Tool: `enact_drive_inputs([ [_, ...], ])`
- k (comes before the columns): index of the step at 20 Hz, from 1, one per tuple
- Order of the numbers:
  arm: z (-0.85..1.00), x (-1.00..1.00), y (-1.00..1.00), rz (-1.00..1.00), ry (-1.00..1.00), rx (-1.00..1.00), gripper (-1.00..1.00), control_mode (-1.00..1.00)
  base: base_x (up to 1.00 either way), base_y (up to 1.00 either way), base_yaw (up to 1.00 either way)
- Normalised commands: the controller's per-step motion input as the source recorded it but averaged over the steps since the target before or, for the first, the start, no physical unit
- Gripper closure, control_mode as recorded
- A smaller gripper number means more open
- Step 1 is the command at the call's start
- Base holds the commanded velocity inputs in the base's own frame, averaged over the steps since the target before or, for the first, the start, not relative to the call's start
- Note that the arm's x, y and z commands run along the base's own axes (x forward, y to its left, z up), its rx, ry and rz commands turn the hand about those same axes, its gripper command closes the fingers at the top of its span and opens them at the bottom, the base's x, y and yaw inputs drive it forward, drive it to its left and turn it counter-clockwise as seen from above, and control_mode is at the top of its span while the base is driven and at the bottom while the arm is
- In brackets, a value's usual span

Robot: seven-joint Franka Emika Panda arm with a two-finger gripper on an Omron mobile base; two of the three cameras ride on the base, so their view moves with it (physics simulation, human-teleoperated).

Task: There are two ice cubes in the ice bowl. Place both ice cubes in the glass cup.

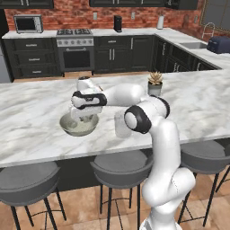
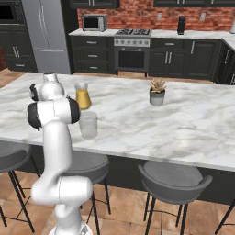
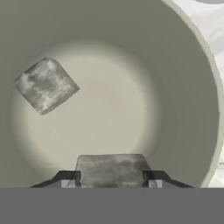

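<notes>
In the hand view I look straight down into the beige-grey ice bowl (image 3: 188,87). One pale ice cube (image 3: 46,85) lies loose on the bowl floor at the upper left. A second ice cube (image 3: 111,168) sits between my fingertips, and my gripper (image 3: 112,180) is shut on it. In the left base view the hand reaches down into the ice bowl (image 1: 79,127) on the marble counter. The clear glass cup (image 1: 120,126) stands just right of the bowl, partly behind my arm, and shows as the glass cup (image 2: 88,125) in the right base view.
A glass vessel of orange liquid (image 2: 82,97) stands behind the cup. A small potted plant (image 1: 155,84) sits further back on the marble island (image 1: 197,108). Grey bar stools (image 1: 120,168) line the near edge of the counter.
</notes>
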Motion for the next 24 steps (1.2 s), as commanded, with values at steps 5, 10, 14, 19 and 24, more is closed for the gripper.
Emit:
enact_drive_inputs([
  [5,0.95,-0.54,-0.65,0.0,-0.1,0.04,1.0,-1.0,0.0,0.0,0.0],
  [10,0.6,-0.32,-0.43,0.0,-0.02,0.0,1.0,-1.0,0.0,0.0,0.0],
  [14,0.34,-0.58,-0.66,0.0,-0.03,0.0,1.0,-1.0,0.0,0.0,0.0],
  [19,0.43,-0.48,-0.44,-0.02,0.0,0.0,1.0,-1.0,0.0,0.0,0.0],
  [24,0.41,-0.38,-0.44,-0.03,0.0,0.0,1.0,-1.0,0.0,0.0,0.0],
])
